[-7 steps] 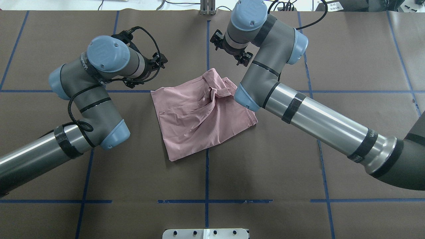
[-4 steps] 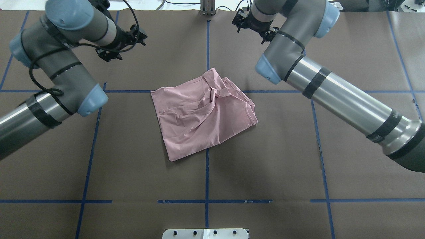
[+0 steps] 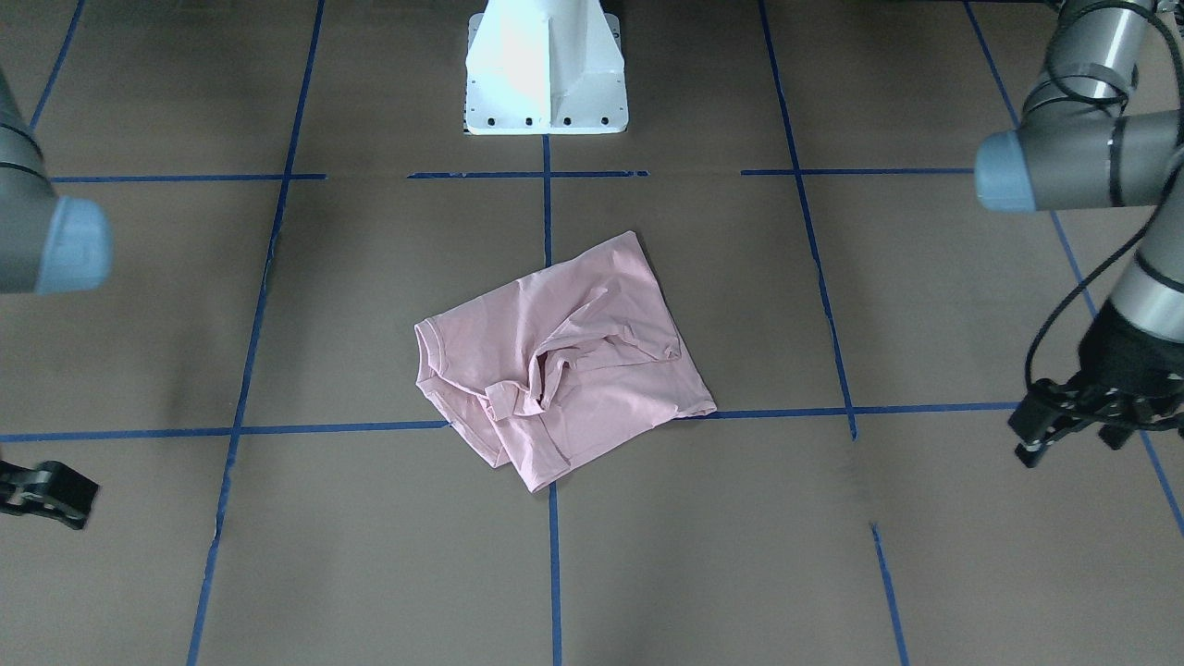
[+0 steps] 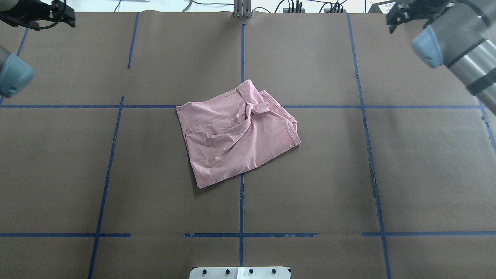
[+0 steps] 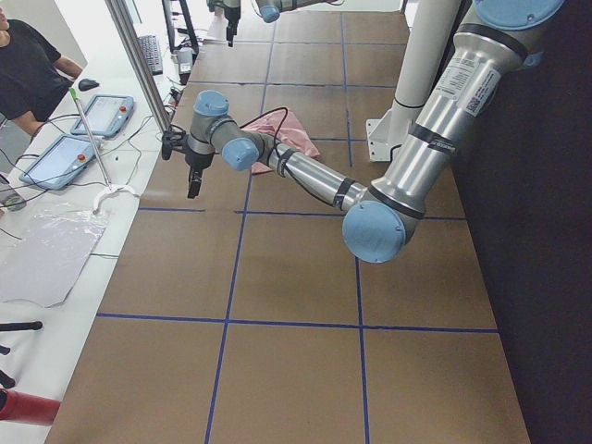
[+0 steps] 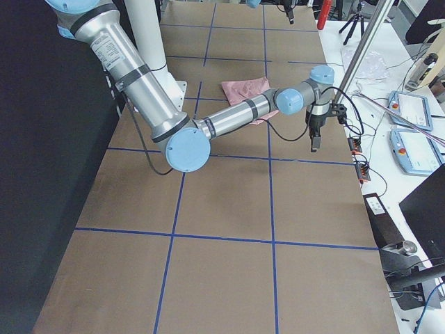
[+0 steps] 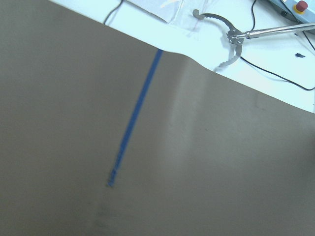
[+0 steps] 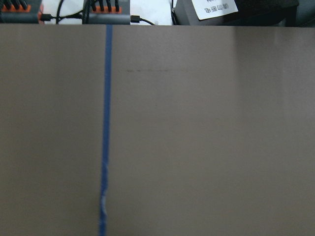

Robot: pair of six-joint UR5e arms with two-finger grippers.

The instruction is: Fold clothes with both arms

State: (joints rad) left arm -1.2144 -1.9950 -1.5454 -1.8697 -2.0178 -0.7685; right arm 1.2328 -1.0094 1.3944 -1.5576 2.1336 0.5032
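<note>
Both arms have swung out to the far corners, leaving the pink T-shirt lying roughly folded, rumpled, at the middle of the table. The left gripper hangs spread and empty; the right gripper does too. The folding looks finished

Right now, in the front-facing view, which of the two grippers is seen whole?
Neither: the left gripper, low on that view's right side, is cut off by the frame's right edge. The right gripper is cut off by the view's left edge.
</note>
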